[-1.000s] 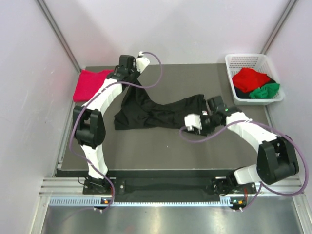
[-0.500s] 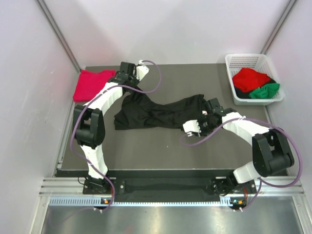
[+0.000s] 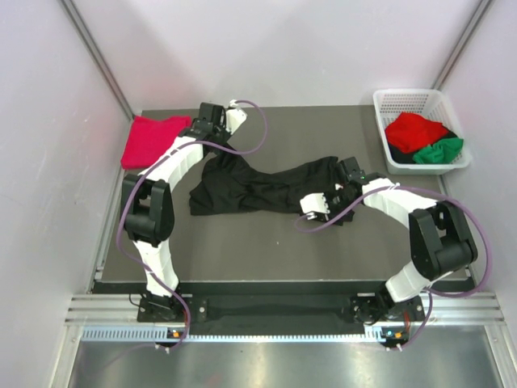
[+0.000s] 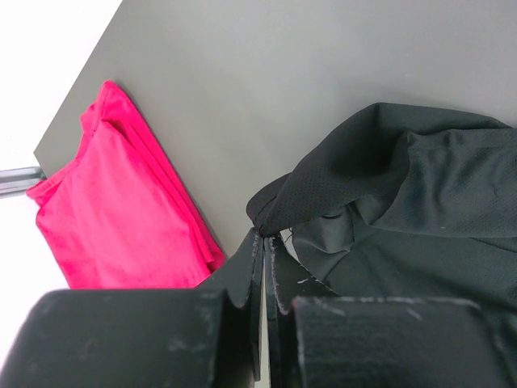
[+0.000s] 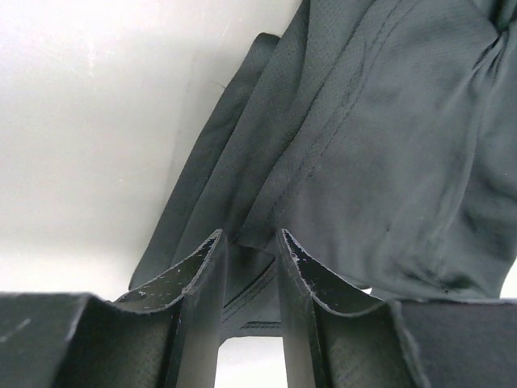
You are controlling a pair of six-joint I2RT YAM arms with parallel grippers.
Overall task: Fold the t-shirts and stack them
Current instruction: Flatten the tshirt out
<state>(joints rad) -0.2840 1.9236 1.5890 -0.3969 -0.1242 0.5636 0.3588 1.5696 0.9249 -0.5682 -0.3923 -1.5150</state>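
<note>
1. Left wrist view: the left gripper (image 4: 263,239) has its jaws together, pinching an edge of the black t-shirt (image 4: 420,194), which spreads rightward from them.
2. Jaws of the right gripper (image 5: 249,242) stand apart, straddling a hem fold.
3. Likely soft, light and limp: best taken at hems or corners.

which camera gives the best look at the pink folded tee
The top external view: it shows most of the pink tee, folded, at the table's far left corner. The left wrist view shows it closer, with its layered edges, but part of it is hidden. The right wrist view misses it entirely.
</note>
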